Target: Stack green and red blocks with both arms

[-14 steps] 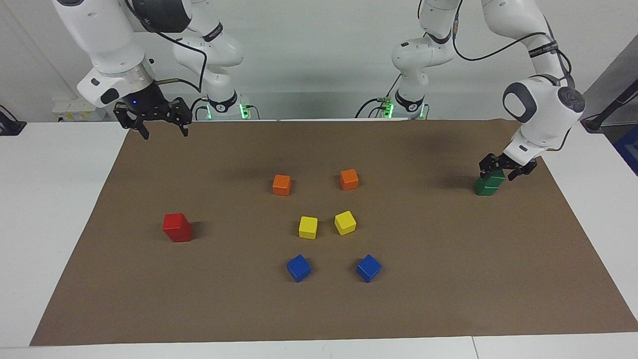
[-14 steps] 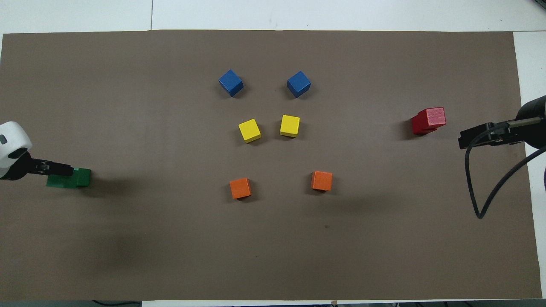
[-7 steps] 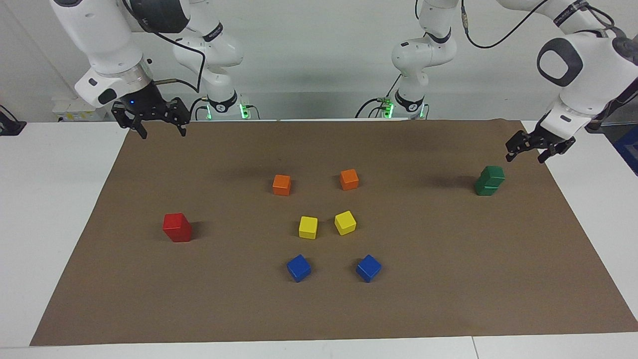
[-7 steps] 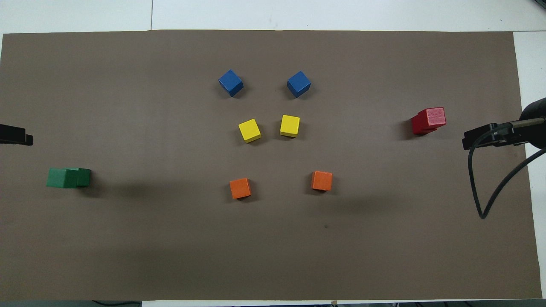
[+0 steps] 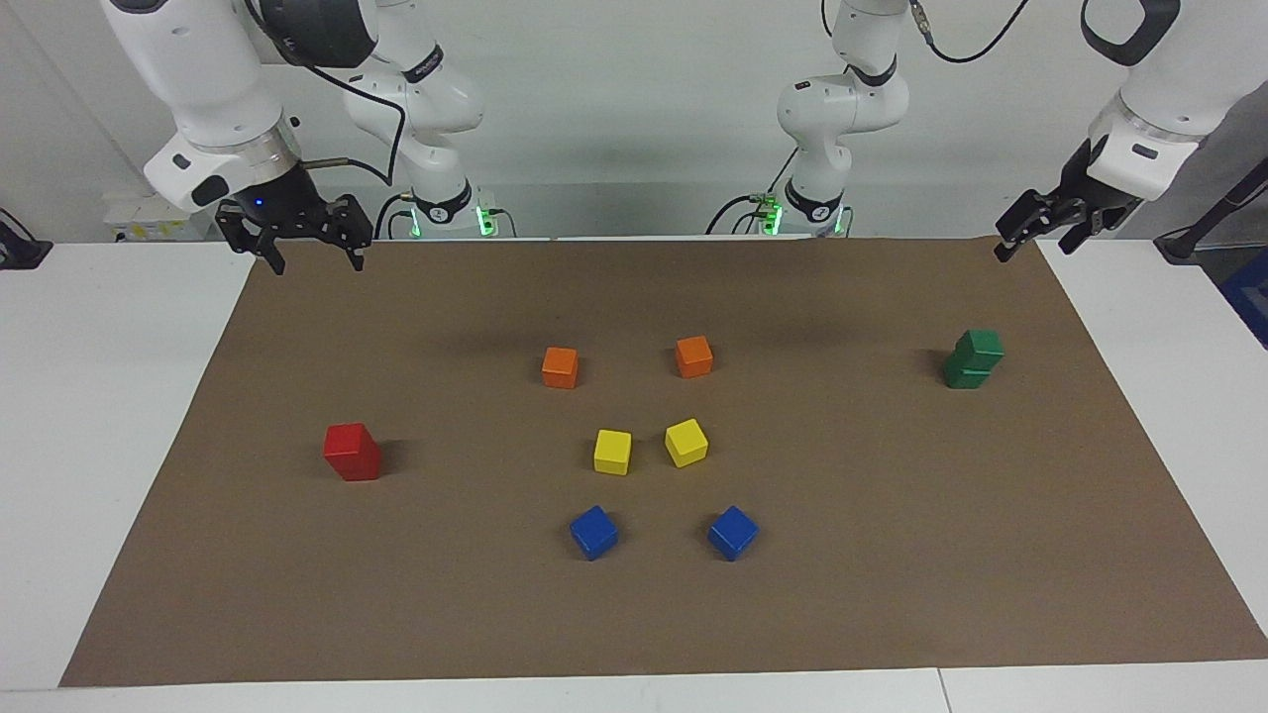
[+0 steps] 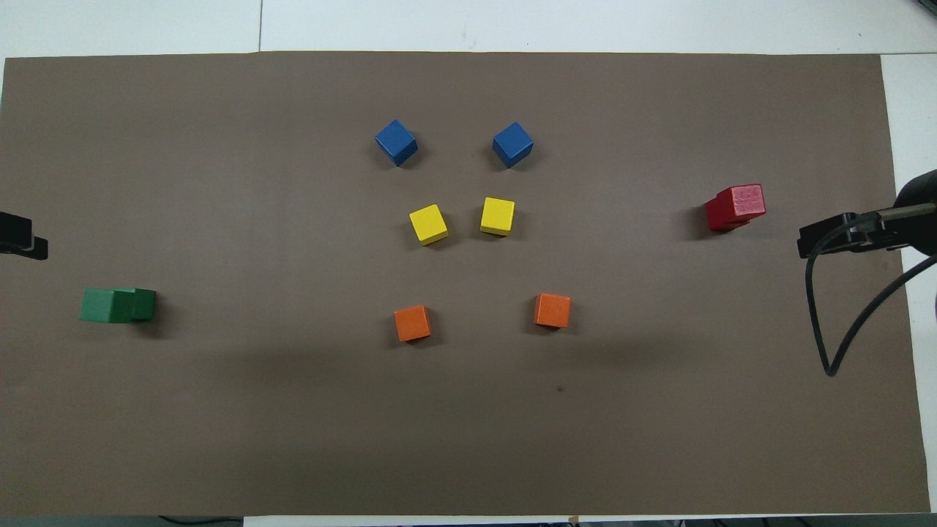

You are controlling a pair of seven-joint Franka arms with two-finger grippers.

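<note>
Two dark green blocks (image 5: 973,358) stand stacked, the upper one slightly offset, at the left arm's end of the mat; the stack also shows in the overhead view (image 6: 117,304). Two red blocks (image 5: 352,452) stand stacked at the right arm's end, also in the overhead view (image 6: 736,207). My left gripper (image 5: 1036,236) is open and empty, raised over the left arm's end of the mat, about midway along that side; only its tip shows in the overhead view (image 6: 22,238). My right gripper (image 5: 319,259) is open and empty, hanging over the mat's edge near the right arm's base, also in the overhead view (image 6: 827,240).
On the brown mat (image 5: 892,555), in the middle, lie two orange cubes (image 5: 560,366) (image 5: 693,356), two yellow cubes (image 5: 612,451) (image 5: 686,442) and two blue cubes (image 5: 593,532) (image 5: 732,532). White table (image 5: 99,396) surrounds the mat.
My left gripper let go of the upper green block, rose and moved a little toward the blue cubes' side. The green stack stays standing. The right gripper barely moved.
</note>
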